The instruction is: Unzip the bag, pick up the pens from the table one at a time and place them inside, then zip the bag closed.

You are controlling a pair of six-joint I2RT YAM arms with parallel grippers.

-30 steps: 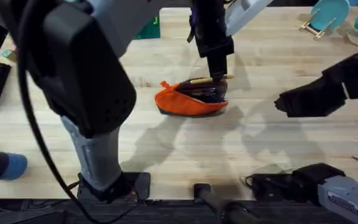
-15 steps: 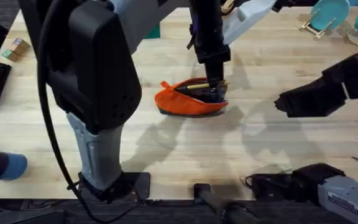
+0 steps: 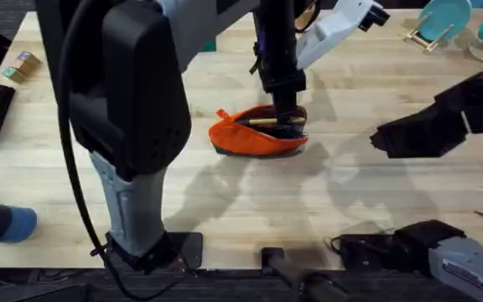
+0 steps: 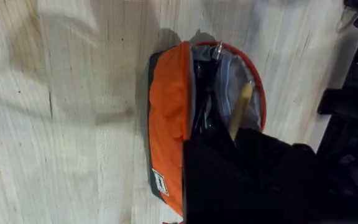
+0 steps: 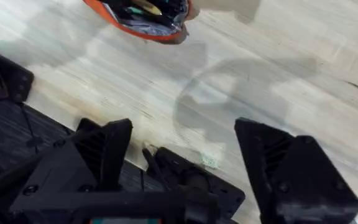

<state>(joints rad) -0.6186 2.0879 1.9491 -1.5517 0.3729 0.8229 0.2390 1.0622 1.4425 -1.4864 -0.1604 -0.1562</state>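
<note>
Overhead: the left arm's gripper is reaching across the middle of the table and dipping into the open mouth of the orange bag. The yellow-tan pen, which a second ago was lying across the bag's far rim with one end poking out past it, is now sitting lower, inside the opening. The gripper has come down with it over that second. The right gripper is hovering well apart to the right, above bare table.

Left wrist: the bag is lying unzipped, its grey lining showing, with the yellow-tan pen slanting into the pouch beside dark contents that may include the black pen. The pincer's own fingers are a dark mass over the bag's near end; whether they are pinching the pen cannot be told.

Right wrist: the right gripper is hanging spread wide and holding nothing, the bag lying farther off.

Judging by this, loading is nearly done and zipping is next.
</note>
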